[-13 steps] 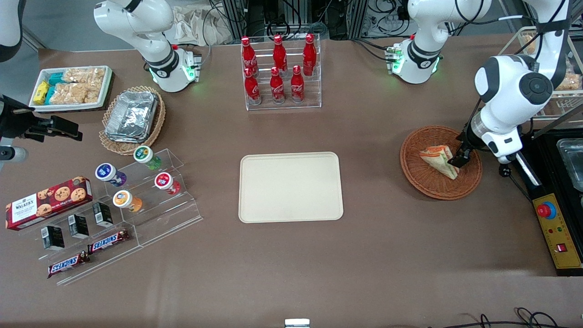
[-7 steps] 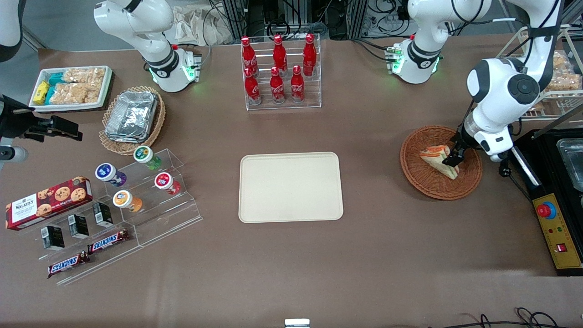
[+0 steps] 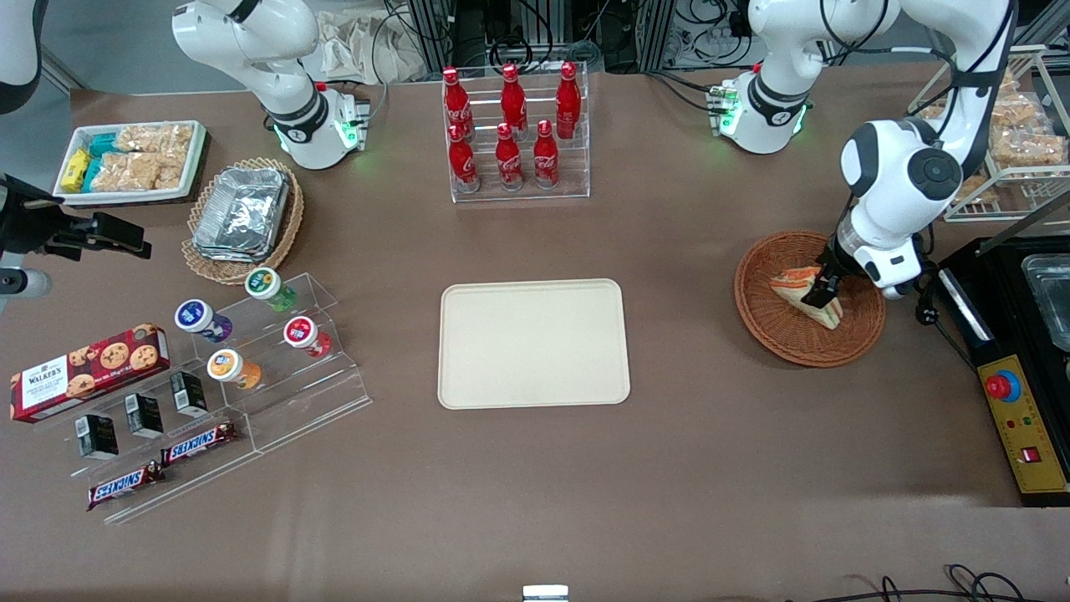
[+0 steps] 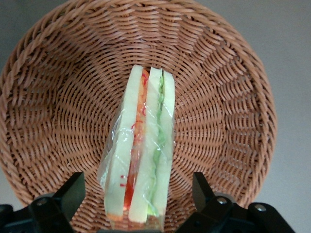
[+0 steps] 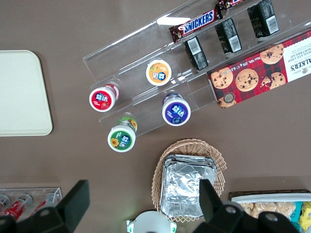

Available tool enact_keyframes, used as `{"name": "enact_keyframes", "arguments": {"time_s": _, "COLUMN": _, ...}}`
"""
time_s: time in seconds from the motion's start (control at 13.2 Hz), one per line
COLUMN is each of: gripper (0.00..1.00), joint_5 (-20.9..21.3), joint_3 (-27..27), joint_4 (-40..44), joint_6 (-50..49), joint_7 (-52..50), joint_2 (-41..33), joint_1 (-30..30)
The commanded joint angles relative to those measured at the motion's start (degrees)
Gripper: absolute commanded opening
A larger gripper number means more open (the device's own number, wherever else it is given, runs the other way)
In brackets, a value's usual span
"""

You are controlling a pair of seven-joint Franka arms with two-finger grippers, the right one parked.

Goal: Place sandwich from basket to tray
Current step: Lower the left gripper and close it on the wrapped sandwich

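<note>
One clear-wrapped triangular sandwich wedge (image 4: 141, 155) lies in the round reddish-brown wicker basket (image 4: 58, 97), standing on edge. Our left pincer (image 4: 138, 206) sits low over it with fingers (image 4: 65, 196) apart, straddling the wedge, not yet clamped as far as we can tell. We expect it to be light and soft with slippery film, so grip gently across the bread faces. The flat beige rectangular tray (image 3: 533, 343) waits mid-desk.

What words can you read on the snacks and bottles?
"SNICKERS": brown chocolate bars on the clear stand.
"WALKER'S": red tartan cookie box.
"Coca-Cola" script: red bottles, barely readable.
Round cup lids: too small to read.
The open gripper straddles the wrapped triangular sandwich, which has no label, in the brown wicker basket.
</note>
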Motion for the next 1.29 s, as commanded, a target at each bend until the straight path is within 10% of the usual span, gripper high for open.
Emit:
{"name": "enact_keyframes", "arguments": {"time_s": 0.0, "gripper": 0.98, "joint_5": 1.45, "joint_3": -0.07, "joint_4": -3.19, "joint_6": 8.72, "joint_7": -2.11, "joint_2": 1.59, "joint_1": 0.17}}
{"name": "enact_keyframes", "arguments": {"time_s": 0.23, "gripper": 0.63, "joint_5": 1.45, "joint_3": -0.07, "joint_4": -3.28, "joint_6": 9.45, "joint_7": -2.03, "joint_2": 2.48, "joint_1": 0.26}}
{"name": "enact_keyframes", "arguments": {"time_s": 0.38, "gripper": 0.06, "joint_5": 1.45, "joint_3": -0.07, "joint_4": -3.19, "joint_6": 9.45, "joint_7": -2.03, "joint_2": 2.57, "joint_1": 0.26}}
{"name": "enact_keyframes", "arguments": {"time_s": 1.22, "gripper": 0.0, "joint_5": 1.36, "joint_3": -0.16, "joint_4": 0.31, "joint_6": -3.62, "joint_7": 4.56, "joint_2": -7.79, "joint_1": 0.17}}
